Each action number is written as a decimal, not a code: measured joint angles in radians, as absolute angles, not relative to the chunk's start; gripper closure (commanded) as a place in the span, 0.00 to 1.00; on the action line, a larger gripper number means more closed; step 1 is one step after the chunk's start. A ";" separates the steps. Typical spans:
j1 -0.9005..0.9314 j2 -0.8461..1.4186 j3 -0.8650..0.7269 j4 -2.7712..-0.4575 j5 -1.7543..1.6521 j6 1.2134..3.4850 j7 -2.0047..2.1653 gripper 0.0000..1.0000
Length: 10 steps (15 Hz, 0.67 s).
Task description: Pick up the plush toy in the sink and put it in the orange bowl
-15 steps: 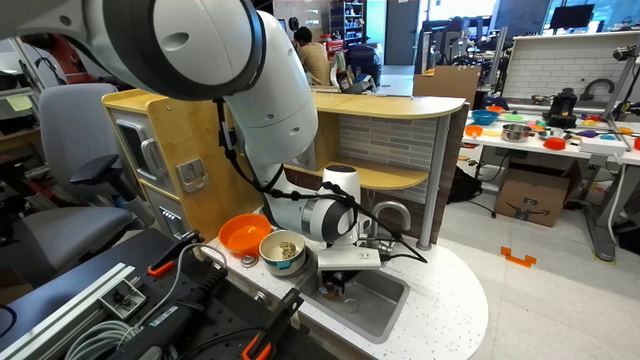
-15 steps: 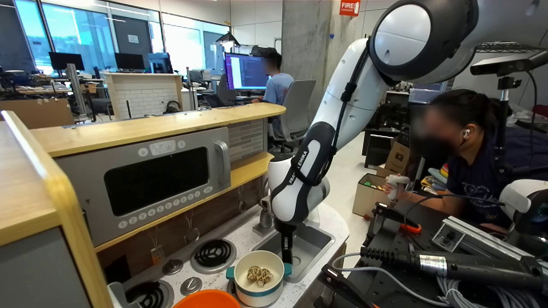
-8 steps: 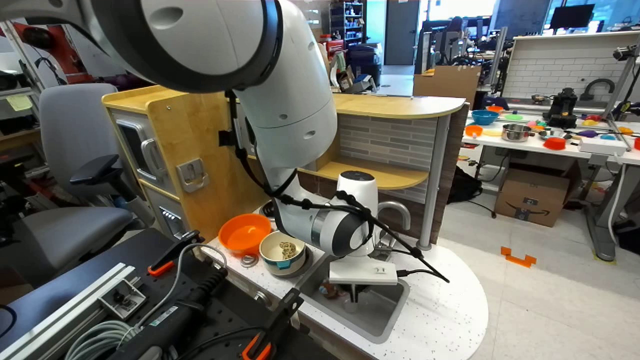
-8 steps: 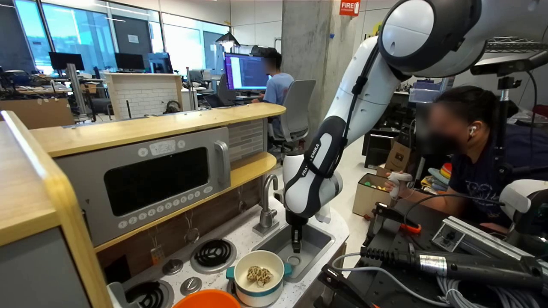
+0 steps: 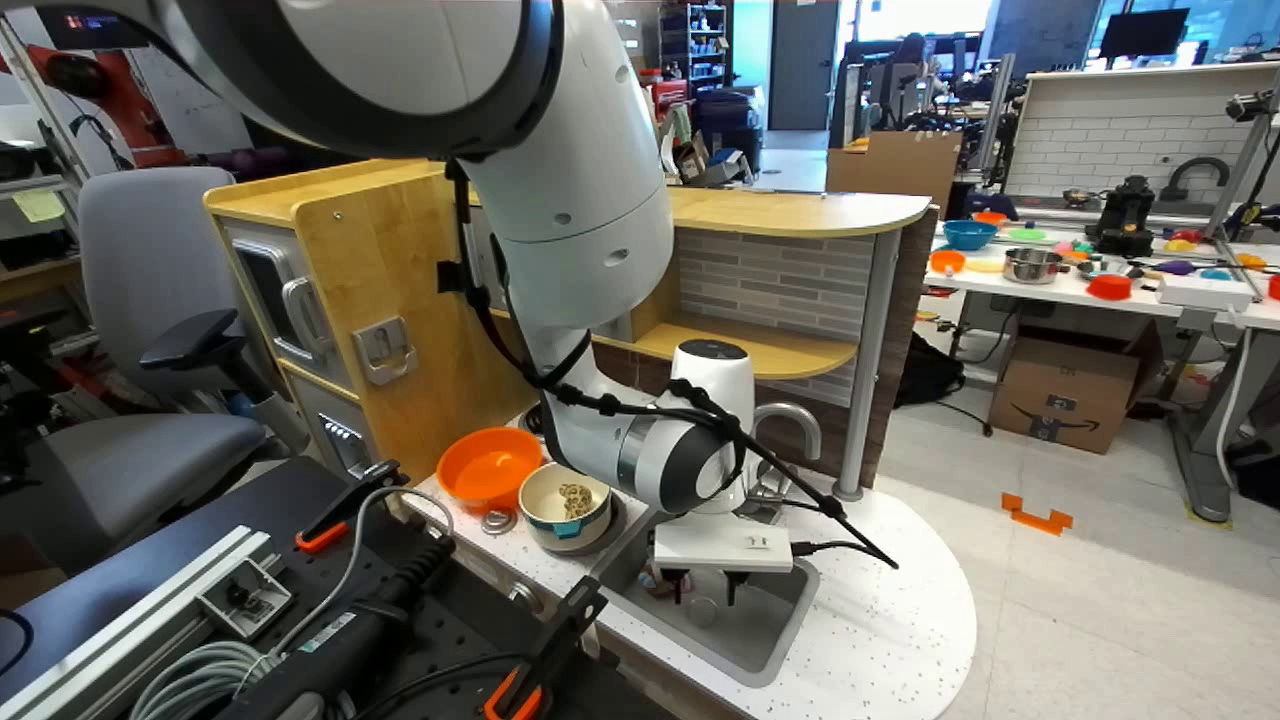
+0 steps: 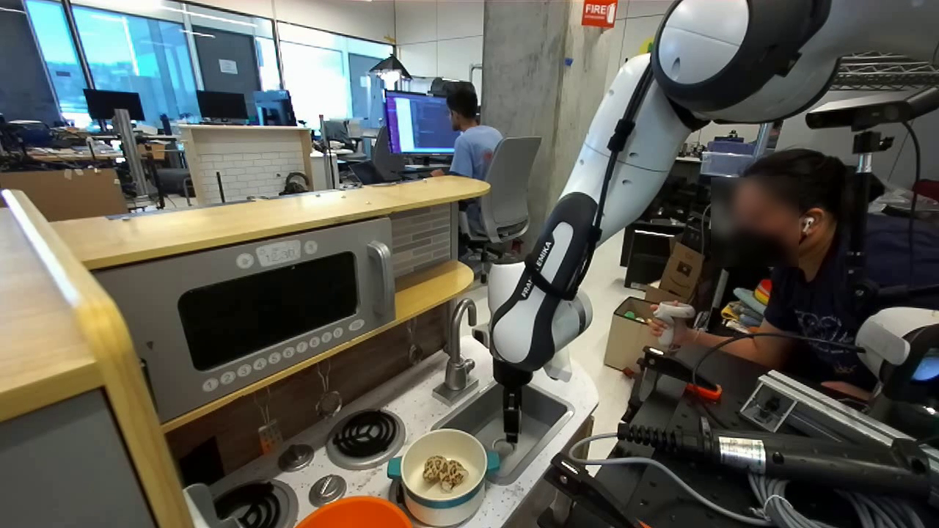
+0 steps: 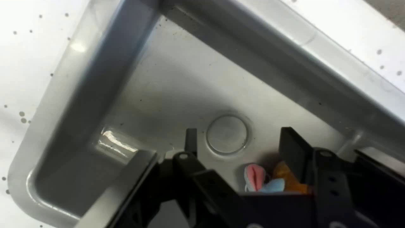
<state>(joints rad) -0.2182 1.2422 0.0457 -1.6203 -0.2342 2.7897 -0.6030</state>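
The plush toy (image 7: pixel 286 177), brown-orange with a pink-lined ear and a light blue part, lies on the floor of the grey sink (image 7: pixel 177 95). My gripper body hides part of it in the wrist view. Just above the sink floor, my gripper (image 7: pixel 239 129) stands open, its fingers spread wide to either side of the drain with nothing gripped. In an exterior view, the gripper (image 5: pixel 705 600) points down into the basin, and the toy shows partly behind its fingers. The orange bowl (image 5: pixel 490 468) sits on the counter beyond the pale pot and looks empty.
A cream pot (image 6: pixel 440 506) with teal handles holds a leopard-spotted item (image 6: pixel 444 473); it stands between sink and bowl. The curved faucet (image 6: pixel 461 330) rises at the sink's edge. Wooden shelving (image 5: pixel 750 350) runs behind, and a black clamp (image 5: pixel 560 640) is at the near side.
The arm has shifted away from the pot side of the sink, leaving the toy on the sink floor. The fingers were together half a second ago and have since spread apart.
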 measured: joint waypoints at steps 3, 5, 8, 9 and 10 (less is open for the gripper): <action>-0.211 1.242 0.047 -1.624 -0.234 2.790 -0.603 0.00; -0.198 1.242 0.049 -1.625 -0.237 2.792 -0.605 0.00; -0.175 1.244 0.054 -1.630 -0.277 2.804 -0.637 0.00; -0.166 1.246 0.055 -1.631 -0.299 2.804 -0.659 0.00; -0.156 1.249 0.054 -1.631 -0.320 2.804 -0.680 0.00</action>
<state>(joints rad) -0.1562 1.2485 0.0537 -1.6313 -0.3202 2.8043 -0.6802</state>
